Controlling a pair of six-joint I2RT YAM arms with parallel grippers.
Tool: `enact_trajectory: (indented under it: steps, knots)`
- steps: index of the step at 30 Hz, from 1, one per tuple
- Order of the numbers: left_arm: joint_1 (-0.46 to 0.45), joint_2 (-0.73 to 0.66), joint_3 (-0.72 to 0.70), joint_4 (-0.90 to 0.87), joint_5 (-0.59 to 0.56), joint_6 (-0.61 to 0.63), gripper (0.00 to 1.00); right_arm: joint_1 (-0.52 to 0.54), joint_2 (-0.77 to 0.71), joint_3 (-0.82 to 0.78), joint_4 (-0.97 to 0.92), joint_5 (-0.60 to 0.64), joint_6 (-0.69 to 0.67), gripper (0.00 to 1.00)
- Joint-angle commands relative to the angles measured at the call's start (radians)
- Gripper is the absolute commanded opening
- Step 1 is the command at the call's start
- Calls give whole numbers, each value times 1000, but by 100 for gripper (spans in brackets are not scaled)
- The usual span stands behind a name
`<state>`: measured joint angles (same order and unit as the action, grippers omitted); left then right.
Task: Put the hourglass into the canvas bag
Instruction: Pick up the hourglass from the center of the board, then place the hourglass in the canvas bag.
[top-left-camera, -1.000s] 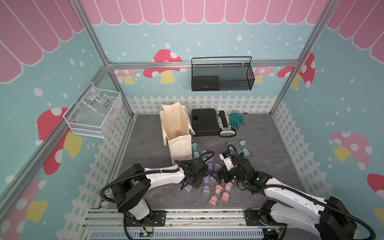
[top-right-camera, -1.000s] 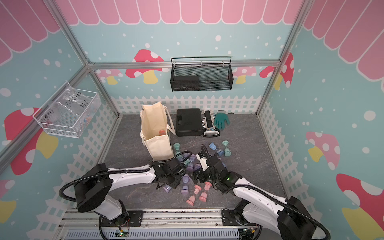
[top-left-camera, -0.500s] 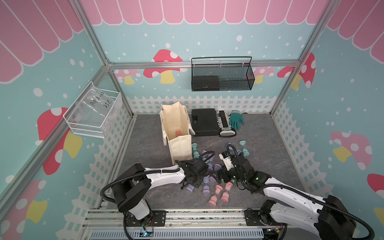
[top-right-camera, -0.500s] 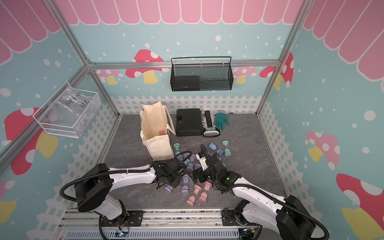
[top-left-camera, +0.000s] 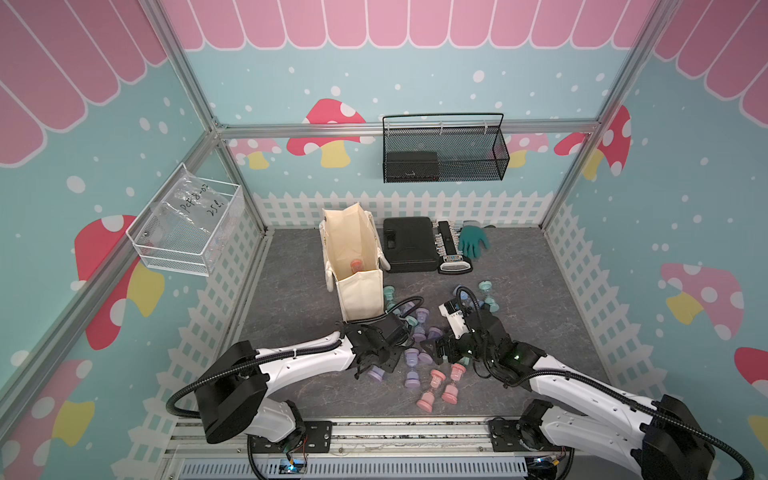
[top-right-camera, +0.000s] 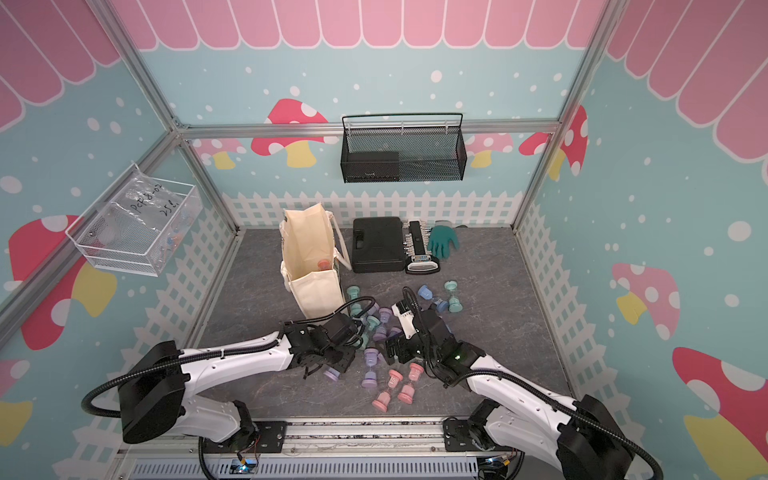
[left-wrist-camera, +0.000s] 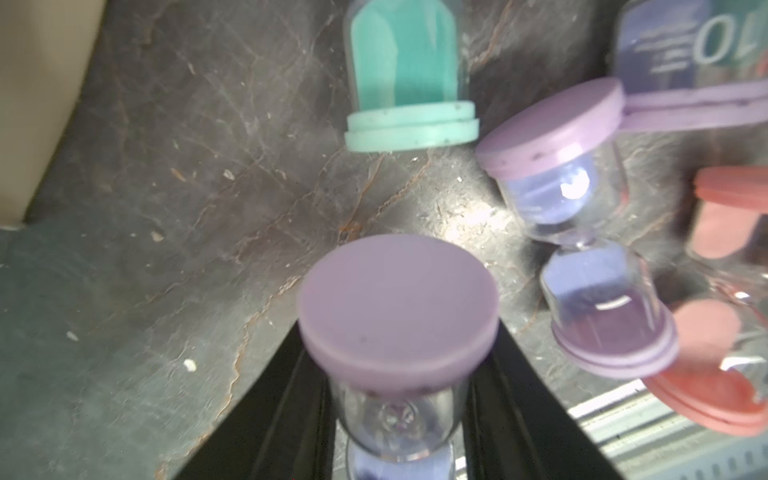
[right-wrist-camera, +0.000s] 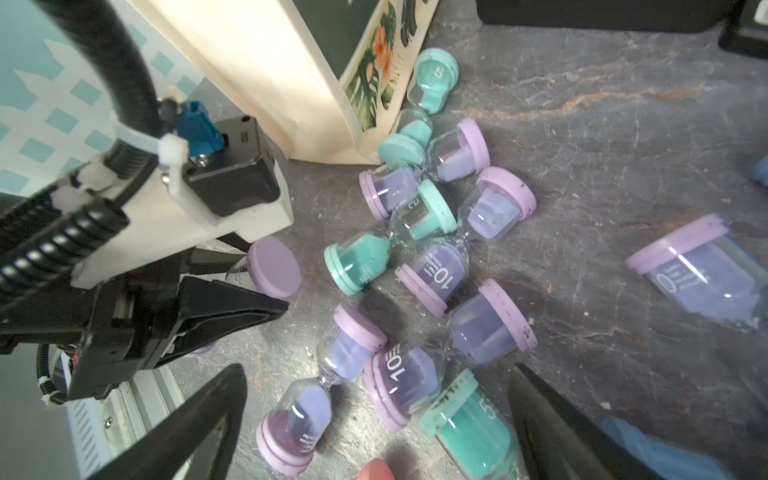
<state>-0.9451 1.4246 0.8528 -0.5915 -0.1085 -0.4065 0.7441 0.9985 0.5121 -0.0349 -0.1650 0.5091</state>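
**Purple hourglass** (left-wrist-camera: 397, 316): clamped in the left pincer (top-left-camera: 375, 365), low over the front part of the desk (top-left-camera: 519, 291). I cannot tell whether it has cleared the surface. In the left wrist view the black fingers (left-wrist-camera: 270, 415) close on the clear bulb just under the lilac cap, with the cap pointing outward.

**Handling (my estimate):** light and rigid. The clear bulbs look smooth and probably slippery, and the thin waist is the weak point. The matte caps should give better friction. The present hold beside the cap flange seems sound, since the flange should stop it sliding out.

**Canvas bag** (top-left-camera: 361, 291): upright with its mouth open, at about 12 o'clock from the held piece, near but apart. One orange hourglass (top-left-camera: 356, 264) already lies inside.

**Loose hourglasses** (right-wrist-camera: 432, 266): purple, teal, pink and blue, scattered from 1 to 4 o'clock of the grip.

**Right pincer** (right-wrist-camera: 378, 370): spread wide and empty, at 3 o'clock, hovering over the pile.

**Risk:** the bag walls are soft, so a clipped rim could fold.
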Motion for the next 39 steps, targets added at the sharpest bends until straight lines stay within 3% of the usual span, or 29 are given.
enact_trajectory:
  steps: [1, 23, 29, 35, 39]
  knots:
    - [-3, -63, 48, -46, -26, -24, 28, -6, -41, 48, 19, 11, -13, 99]
    - [68, -255, 400, -193, -140, 20, 21, -8, -107, 252, 1, 63, -134, 100]
    - [124, -241, 517, -193, -147, 20, 20, -9, -99, 311, 10, 79, -162, 100]
    - [166, -202, 634, -184, -236, 30, 19, -9, -66, 362, 33, 63, -169, 99]
    - [237, -158, 701, -177, -222, 19, 20, -9, -34, 385, 55, 42, -164, 100]
